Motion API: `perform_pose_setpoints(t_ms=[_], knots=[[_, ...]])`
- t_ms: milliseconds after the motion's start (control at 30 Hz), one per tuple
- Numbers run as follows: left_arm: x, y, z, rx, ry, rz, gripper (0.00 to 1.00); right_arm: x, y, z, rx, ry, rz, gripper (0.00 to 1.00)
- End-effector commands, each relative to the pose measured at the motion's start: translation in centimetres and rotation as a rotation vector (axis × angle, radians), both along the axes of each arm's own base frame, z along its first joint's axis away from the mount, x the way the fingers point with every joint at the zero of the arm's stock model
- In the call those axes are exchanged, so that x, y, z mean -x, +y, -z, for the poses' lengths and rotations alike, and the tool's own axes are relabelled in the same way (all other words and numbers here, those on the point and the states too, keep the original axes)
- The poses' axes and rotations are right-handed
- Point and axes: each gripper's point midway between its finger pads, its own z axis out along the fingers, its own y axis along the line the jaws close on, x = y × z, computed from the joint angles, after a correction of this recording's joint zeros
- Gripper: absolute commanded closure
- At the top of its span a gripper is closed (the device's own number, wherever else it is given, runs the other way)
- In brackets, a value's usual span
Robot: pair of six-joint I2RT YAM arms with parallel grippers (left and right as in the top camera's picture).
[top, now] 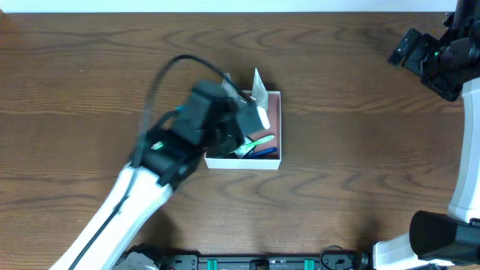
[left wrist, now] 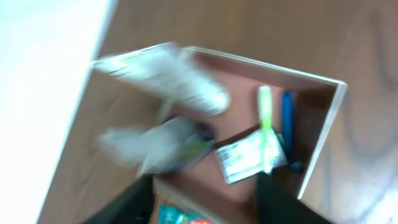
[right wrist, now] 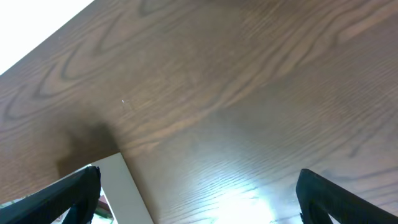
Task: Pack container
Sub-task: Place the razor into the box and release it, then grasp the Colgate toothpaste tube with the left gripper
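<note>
The container [top: 278,105], a shallow square box with white walls and a reddish-brown inside, sits mid-table. The blurred left wrist view shows its wall [left wrist: 323,124]. It holds a green toothbrush [left wrist: 265,124], a blue stick [left wrist: 286,118], a printed packet [left wrist: 249,155] and silvery sachets [left wrist: 168,78]. My left gripper [top: 251,120] hangs over the box's left part. Its dark fingers [left wrist: 205,205] are half open and empty, high above a teal and red packet [left wrist: 183,214]. My right gripper [top: 416,51] is open and empty at the far right corner, its fingers [right wrist: 199,199] wide apart above bare wood.
The brown wooden table [top: 360,150] surrounds the box. The left arm's white link [top: 127,202] crosses the front left. The right arm's white body [top: 469,165] stands at the right edge. A white strip [right wrist: 127,186] shows beside the right gripper's left finger.
</note>
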Motion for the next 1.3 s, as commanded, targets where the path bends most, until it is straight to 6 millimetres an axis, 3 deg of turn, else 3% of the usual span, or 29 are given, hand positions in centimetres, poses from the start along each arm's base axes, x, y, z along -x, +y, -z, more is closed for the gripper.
perform_pose_setpoints(t_ms=[0, 133, 233, 333, 433, 567, 667, 767, 1033, 1267], knots=[[-1.9, 5.3, -1.2, 0.083, 0.016, -0.345, 0.43, 0.1, -0.2, 0.0, -0.010, 0.001, 0.017, 0.02], [-4.1, 10.9, -0.4, 0.274, 0.118, -0.739, 0.44, 0.1, -0.2, 0.0, -0.010, 0.001, 0.017, 0.01], [-5.6, 15.0, 2.3, 0.401, 0.230, -1.052, 0.48, 0.1, -0.2, 0.0, -0.010, 0.001, 0.017, 0.01], [-6.7, 17.4, 5.7, 0.439, 0.319, -1.238, 0.48, 0.1, -0.2, 0.0, -0.010, 0.001, 0.017, 0.01], [-8.0, 18.6, 9.4, 0.436, 0.389, -1.344, 0.47, 0.1, -0.2, 0.0, -0.010, 0.001, 0.017, 0.01], [-9.4, 18.1, 14.2, 0.407, 0.481, -1.376, 0.46, 0.1, -0.2, 0.0, -0.010, 0.001, 0.017, 0.01], [-9.8, 16.7, 16.9, 0.432, 0.581, -1.351, 0.46, 0.1, -0.2, 0.0, -0.010, 0.001, 0.017, 0.01], [-9.5, 16.6, 19.1, 0.428, 0.639, -1.410, 0.46, 0.1, -0.2, 0.0, -0.010, 0.001, 0.017, 0.01], [-8.1, 14.4, 21.8, 0.432, 0.811, -1.395, 0.46, 0.1, -0.2, 0.0, -0.010, 0.001, 0.017, 0.01], [-7.5, 13.2, 22.2, 0.407, 0.835, -1.370, 0.46, 0.1, -0.2, 0.0, -0.010, 0.001, 0.017, 0.01]])
